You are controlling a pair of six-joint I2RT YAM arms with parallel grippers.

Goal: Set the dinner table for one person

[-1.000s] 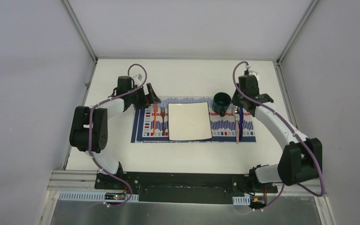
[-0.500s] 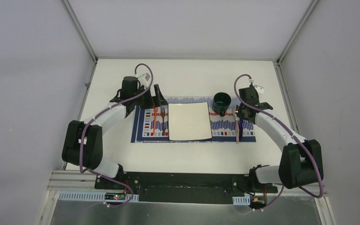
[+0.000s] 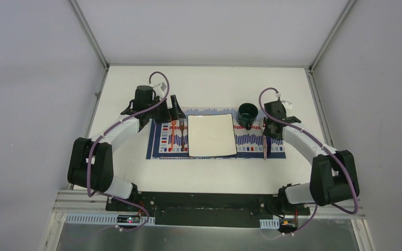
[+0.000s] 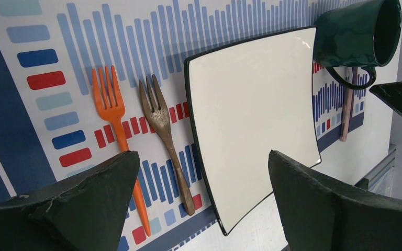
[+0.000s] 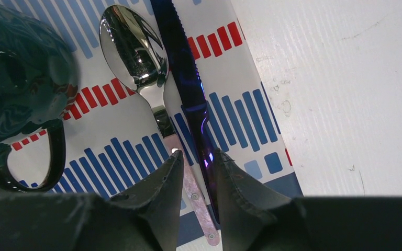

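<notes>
The white dinner table (image 3: 209, 175) carries a striped placemat (image 3: 157, 151) with a square white plate (image 3: 212, 135) at its middle. Left of the plate lie an orange fork (image 4: 110, 110) and a wooden fork (image 4: 162, 123). A dark green mug (image 3: 247, 114) stands at the plate's far right corner. To its right, a spoon (image 5: 133, 44) and a blue knife (image 5: 188, 89) lie side by side. My left gripper (image 4: 201, 157) hovers wide open over the forks and plate edge, holding nothing. My right gripper (image 5: 194, 156) is slightly open just above the spoon and knife handles.
Aluminium frame rails (image 3: 91, 39) and grey walls close in the table at the back and sides. The arm bases sit on a black mount (image 3: 209, 201) at the near edge. Bare white tabletop (image 5: 345, 78) lies right of the placemat.
The right gripper has come nearer along the cutlery and its jaws have parted from shut. The left arm swung its gripper slightly right, staying open.
</notes>
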